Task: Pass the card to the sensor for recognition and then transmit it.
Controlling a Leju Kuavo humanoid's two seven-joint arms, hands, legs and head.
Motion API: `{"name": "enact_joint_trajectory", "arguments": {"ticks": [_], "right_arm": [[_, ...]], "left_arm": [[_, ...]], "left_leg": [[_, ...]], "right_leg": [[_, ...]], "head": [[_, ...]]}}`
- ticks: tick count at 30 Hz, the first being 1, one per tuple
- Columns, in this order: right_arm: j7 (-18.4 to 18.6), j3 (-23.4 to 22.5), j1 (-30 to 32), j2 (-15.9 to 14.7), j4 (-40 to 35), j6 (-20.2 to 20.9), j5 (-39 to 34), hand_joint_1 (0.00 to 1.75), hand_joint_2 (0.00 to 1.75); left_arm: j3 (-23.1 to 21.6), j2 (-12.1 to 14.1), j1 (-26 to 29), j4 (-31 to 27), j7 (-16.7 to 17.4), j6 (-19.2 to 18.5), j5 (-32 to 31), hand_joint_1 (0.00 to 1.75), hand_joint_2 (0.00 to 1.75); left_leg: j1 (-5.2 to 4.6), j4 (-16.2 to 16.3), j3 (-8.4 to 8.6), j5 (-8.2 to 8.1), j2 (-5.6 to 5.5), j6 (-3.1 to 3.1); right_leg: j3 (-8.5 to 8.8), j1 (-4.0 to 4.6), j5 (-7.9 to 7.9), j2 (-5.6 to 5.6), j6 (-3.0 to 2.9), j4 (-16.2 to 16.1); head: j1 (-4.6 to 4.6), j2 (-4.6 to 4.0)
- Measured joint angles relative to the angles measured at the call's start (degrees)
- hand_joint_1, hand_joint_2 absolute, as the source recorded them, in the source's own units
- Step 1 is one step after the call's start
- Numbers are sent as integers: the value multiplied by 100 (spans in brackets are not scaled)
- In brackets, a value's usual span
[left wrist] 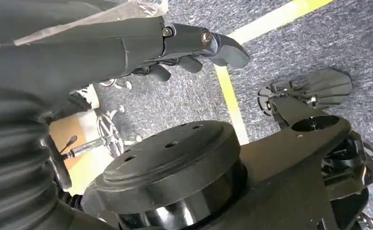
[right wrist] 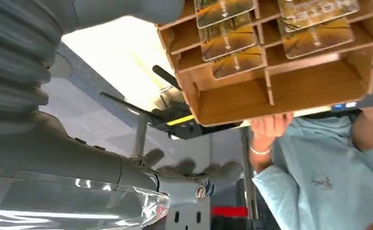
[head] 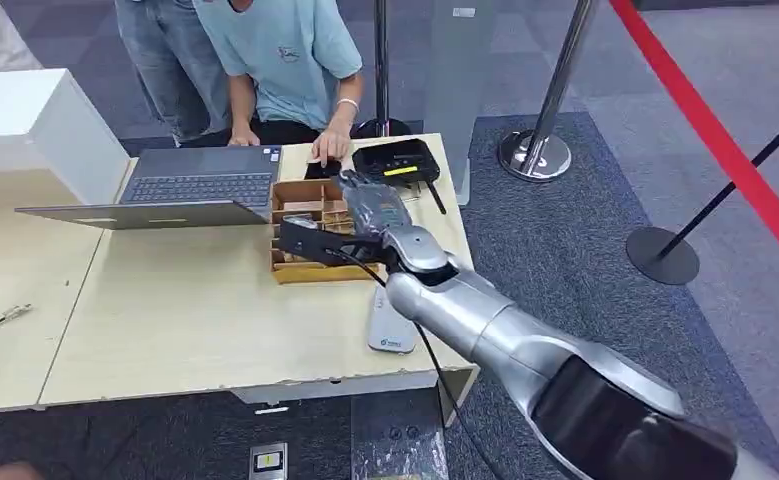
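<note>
My right hand (head: 365, 205) hovers, fingers spread and empty, over the wooden card rack (head: 305, 232), where the cards (right wrist: 232, 36) stand slotted for picking. The black sensor (head: 395, 160) waits just beyond; my left hand (left wrist: 194, 45) hangs loosely curled, holding nothing.

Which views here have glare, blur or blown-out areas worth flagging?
Head view: evenly lit and fairly sharp, no strong glare. Right wrist view: the tabletop is blown out to near white, the clear plastic over the right hand catches bright streaks, and the fingers look soft. Left wrist view: dim in the foreground, the left hand dark but in focus.
</note>
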Motion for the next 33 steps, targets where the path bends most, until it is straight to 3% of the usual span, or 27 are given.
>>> {"name": "enact_joint_trajectory", "arguments": {"ticks": [3, 9, 10, 12, 15, 23, 25, 27, 30, 33], "right_arm": [[-15, 20, 3, 26, 173, -24, 0, 49, 175], [-15, 37, 4, 46, 466, -61, 0, 51, 175], [-15, 37, 5, 46, 518, -70, 0, 61, 175], [-15, 37, 4, 48, 593, -76, 0, 66, 175], [-15, 37, 4, 64, 702, -83, -7, 61, 175], [-35, 44, 1, 131, 897, -83, 28, 72, 175], [-35, 48, 1, 151, 925, -83, 31, 89, 175], [-33, 50, -2, 160, 949, -83, 37, 91, 175], [-35, 66, -5, 195, 991, -74, 83, 77, 175], [-50, 85, -6, 241, 1043, -63, 122, 89, 175]], "left_arm": [[0, 0, 0, 0, 0, 2, 0, 0, 175], [0, 0, 0, 0, 0, 2, -4, 0, 175], [0, 0, 1, 0, 0, 2, -4, 0, 175], [0, 0, 1, 0, 0, 2, -2, 0, 175], [0, -2, 1, 0, 0, 2, -2, 0, 175], [0, -7, 4, 0, 22, -2, -2, 0, 175], [0, -11, 3, 0, 22, -9, -2, 0, 175], [0, -15, 3, 0, 22, -15, -2, 0, 175], [0, -22, 4, 0, 22, -24, -2, 0, 175], [0, -31, 4, 0, 22, -26, 2, 0, 175]], "left_leg": [[0, 0, 0, 0, 0, 0], [0, 0, 0, 0, 0, 0], [0, 0, 0, 0, 0, 0], [0, 0, 0, 0, 1, 0], [0, 0, 0, 0, 1, 0], [0, 0, 0, 0, 1, 0], [0, 0, 0, 0, 1, 0], [0, 0, 0, 0, 1, 0], [0, 0, 0, 0, 1, 0], [0, 0, 0, 0, 1, 0]], "right_leg": [[0, 0, 0, 0, 0, 0], [-1, 0, 0, 0, 0, 0], [-1, 0, 0, 0, 0, 0], [-1, 0, 0, 0, 0, 0], [-1, 0, 0, 0, 0, 0], [-1, 0, 0, 0, 0, 0], [-2, 0, 0, 0, 0, 0], [-1, 0, 0, 0, 0, 0], [-1, 0, 0, 0, 0, 0], [-1, 0, 0, 0, 0, 0]], "head": [[0, 0], [0, 0], [0, 0], [0, 0], [0, 0], [0, 0], [0, 0], [0, 0], [0, 0], [0, 0]]}}
